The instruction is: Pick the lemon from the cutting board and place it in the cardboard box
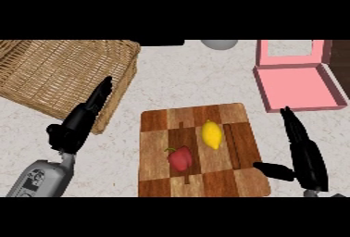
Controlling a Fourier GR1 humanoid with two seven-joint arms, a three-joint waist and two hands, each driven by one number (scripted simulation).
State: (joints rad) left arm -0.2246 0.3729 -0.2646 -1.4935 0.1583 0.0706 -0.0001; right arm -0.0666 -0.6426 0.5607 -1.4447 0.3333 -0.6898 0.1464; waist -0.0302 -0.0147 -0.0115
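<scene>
Pale speckled counter (171,88) carries everything. Leftmost, the left hand (78,122) lies with fingers straight, over the edge of a wicker basket (48,74). Right of it sits the wooden cutting board (198,180), bearing a red bell pepper (180,158) and the lemon (212,134) (side by side). The right hand (304,150), open with thumb spread, hovers just right of the board, the lemon to its left; beyond its fingertips lies the pink box (297,83).

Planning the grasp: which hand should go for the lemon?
Right. The right hand hovers open beside the wooden cutting board, nearer the yellow lemon, and on the side of the pink open box. The left hand is over by the wicker basket.
</scene>
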